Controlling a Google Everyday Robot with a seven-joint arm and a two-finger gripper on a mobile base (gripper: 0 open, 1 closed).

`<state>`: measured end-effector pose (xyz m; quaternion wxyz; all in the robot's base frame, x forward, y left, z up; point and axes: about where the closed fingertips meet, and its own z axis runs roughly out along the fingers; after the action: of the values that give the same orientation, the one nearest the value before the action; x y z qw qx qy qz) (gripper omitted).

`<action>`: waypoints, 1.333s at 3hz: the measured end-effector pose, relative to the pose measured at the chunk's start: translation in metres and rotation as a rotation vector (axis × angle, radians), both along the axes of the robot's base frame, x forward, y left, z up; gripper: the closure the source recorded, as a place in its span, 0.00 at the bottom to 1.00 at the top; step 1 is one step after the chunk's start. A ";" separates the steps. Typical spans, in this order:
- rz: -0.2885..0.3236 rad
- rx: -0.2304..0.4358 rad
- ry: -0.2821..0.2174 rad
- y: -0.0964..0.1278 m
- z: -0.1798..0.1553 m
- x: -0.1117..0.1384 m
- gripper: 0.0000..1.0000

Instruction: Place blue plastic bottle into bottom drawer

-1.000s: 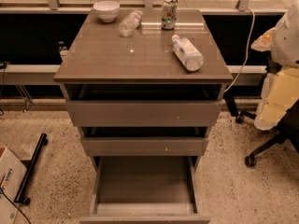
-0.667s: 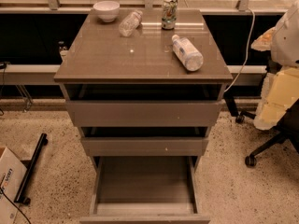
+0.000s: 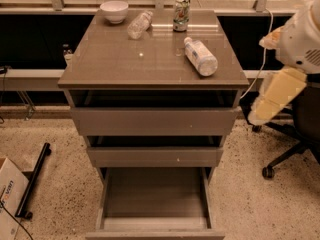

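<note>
on the tabletop (image 3: 115, 59), two bottles: stout bottle (image 3: 201, 57), slim bottle (image 3: 139, 25); one can (image 3: 181, 15); one bowl (image 3: 114, 11); three drawers, counting the bottom drawer (image 3: 155, 196); one arm (image 3: 280, 91) at right, end effector in frame

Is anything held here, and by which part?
The blue plastic bottle lies unheld on the cabinet top; gripper is in frame at right.

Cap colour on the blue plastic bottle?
White cap; blue plastic bottle lies on the cabinet top. Camera view. Claw in view.
</note>
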<state>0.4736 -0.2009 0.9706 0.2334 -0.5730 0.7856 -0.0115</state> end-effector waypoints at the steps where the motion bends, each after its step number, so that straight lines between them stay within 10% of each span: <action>1: -0.042 0.111 -0.054 0.003 -0.011 0.041 0.00; 2: -0.066 0.190 -0.073 0.004 -0.027 0.101 0.00; 4: -0.085 0.207 -0.068 0.006 -0.030 0.106 0.00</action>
<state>0.5791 -0.1951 0.9403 0.3172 -0.5112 0.7978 0.0403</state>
